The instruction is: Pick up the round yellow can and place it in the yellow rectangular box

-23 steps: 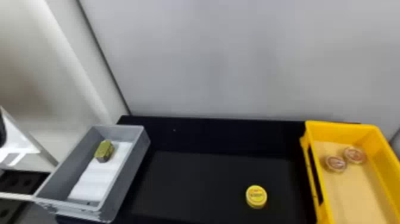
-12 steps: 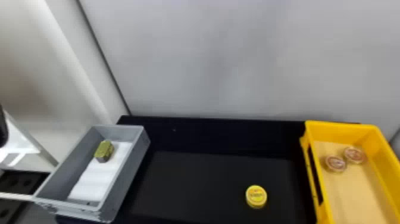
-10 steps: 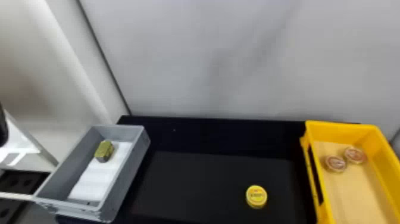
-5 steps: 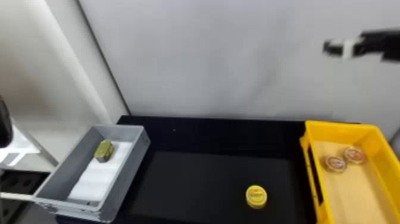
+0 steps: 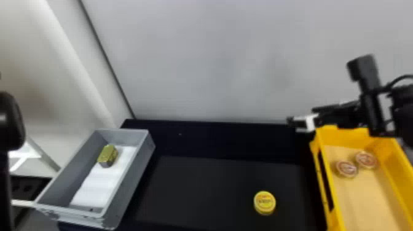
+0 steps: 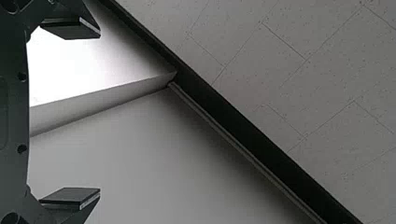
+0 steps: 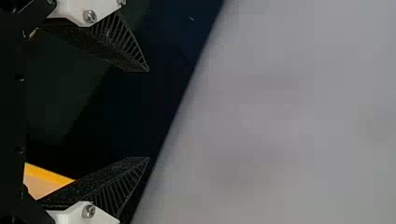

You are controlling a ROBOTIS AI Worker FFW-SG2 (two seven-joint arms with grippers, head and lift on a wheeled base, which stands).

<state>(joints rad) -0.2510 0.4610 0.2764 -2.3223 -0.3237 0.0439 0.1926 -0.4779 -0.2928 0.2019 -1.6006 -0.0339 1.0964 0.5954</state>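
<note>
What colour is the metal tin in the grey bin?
Yellowish green, seen best in the head view.

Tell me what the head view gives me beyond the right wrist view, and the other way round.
Head view: round yellow can, grey rectangular box holding a small green block, two round red-lidded cans.
Right wrist view: silver screws and ribbed finger sides on the open black right gripper.
Both: that gripper, part of the yellow rectangular box, black tabletop, grey wall.

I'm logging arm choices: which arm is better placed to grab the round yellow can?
Right, probably: the open right gripper is by the far end of the yellow box, on the can's side; the left gripper faces the ceiling.
</note>
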